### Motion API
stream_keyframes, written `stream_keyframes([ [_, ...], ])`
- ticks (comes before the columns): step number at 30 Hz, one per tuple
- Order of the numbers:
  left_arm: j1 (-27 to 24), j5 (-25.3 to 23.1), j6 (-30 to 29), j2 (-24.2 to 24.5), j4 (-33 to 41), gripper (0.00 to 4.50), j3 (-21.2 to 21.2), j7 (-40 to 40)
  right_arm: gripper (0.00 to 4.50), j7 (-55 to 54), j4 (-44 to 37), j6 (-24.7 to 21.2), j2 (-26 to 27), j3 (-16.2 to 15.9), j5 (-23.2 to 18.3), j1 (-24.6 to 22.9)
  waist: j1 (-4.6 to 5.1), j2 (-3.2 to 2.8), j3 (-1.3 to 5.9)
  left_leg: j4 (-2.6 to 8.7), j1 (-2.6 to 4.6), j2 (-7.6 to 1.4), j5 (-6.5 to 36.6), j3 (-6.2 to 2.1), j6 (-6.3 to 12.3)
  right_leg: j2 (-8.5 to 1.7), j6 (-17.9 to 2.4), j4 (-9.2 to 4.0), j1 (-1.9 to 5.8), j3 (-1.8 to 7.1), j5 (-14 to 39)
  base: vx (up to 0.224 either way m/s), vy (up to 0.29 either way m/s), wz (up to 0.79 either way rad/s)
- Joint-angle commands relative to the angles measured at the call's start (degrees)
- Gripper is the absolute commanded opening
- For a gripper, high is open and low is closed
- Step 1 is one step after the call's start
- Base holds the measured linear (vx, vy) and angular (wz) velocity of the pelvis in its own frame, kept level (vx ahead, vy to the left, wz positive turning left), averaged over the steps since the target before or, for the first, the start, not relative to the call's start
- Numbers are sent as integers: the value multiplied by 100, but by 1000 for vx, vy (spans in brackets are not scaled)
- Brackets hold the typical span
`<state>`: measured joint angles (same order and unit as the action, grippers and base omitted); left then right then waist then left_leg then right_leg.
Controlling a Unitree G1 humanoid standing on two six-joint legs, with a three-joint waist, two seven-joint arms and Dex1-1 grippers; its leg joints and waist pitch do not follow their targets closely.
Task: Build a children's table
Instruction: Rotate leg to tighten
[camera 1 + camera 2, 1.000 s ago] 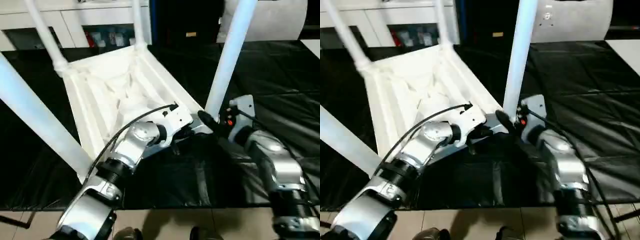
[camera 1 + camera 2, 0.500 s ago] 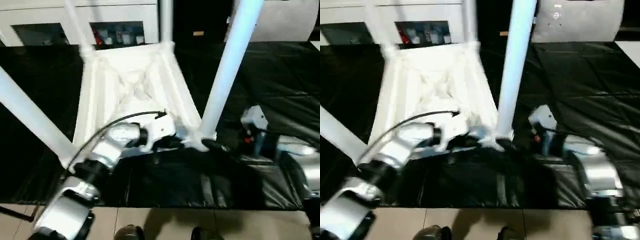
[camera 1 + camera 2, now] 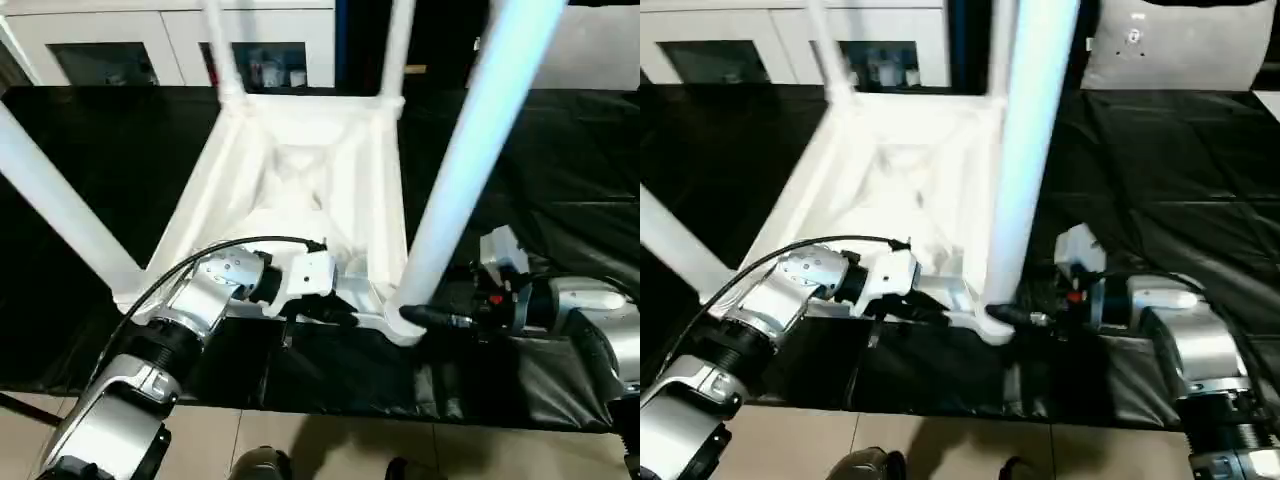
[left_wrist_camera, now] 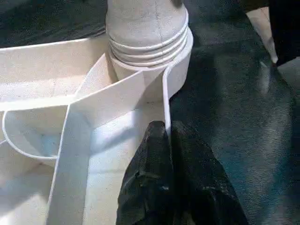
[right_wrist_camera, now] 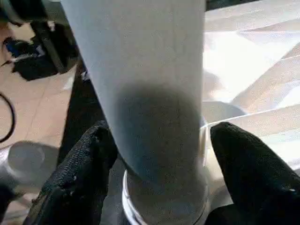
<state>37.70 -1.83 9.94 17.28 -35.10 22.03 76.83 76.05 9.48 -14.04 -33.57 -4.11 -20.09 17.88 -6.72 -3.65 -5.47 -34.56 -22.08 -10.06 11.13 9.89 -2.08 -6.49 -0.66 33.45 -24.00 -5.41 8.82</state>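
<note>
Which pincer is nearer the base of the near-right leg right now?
Right. The right pincer straddles the leg just above its socket; the left pincer is shut on the table's rim beside that corner.

A wide desk draped in a creased black cover takes up most of the room ahead. Behind it, along the far wall, runs a row of white cabinets with glass-fronted doors, small items blurred inside. Further right a dark gap opens, then a pale grey panel. Below the desk's near edge lies a beige tiled floor, where two dark shoe tips poke in.
</note>
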Motion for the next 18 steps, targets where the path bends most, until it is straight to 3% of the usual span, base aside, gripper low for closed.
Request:
stream_keyframes([
  [1,-10,60,147,-31,224,0,166,226,316,118,-43,45,-48,-60,-12,-17,24,148,494,382,75,-329,561,-48,807,-285,-1608,-249,359,274,928,0,0,0],
  [11,-39,46,177,-4,228,0,187,298,247,255,-4,-23,-39,-141,-79,24,18,162,527,356,64,-314,471,-49,791,-282,-1550,-238,366,272,974,0,0,0],
  [13,-50,87,120,-9,243,0,175,309,220,282,-55,-83,-42,-169,-122,-2,20,168,523,352,63,-314,473,-47,800,-277,-1552,-237,359,273,980,0,0,0],
  [18,-79,213,-142,-55,305,0,88,236,202,186,-192,-196,31,-177,-170,-57,31,165,500,364,58,-310,674,-51,704,-281,-1481,-269,355,275,1295,0,0,0],
])
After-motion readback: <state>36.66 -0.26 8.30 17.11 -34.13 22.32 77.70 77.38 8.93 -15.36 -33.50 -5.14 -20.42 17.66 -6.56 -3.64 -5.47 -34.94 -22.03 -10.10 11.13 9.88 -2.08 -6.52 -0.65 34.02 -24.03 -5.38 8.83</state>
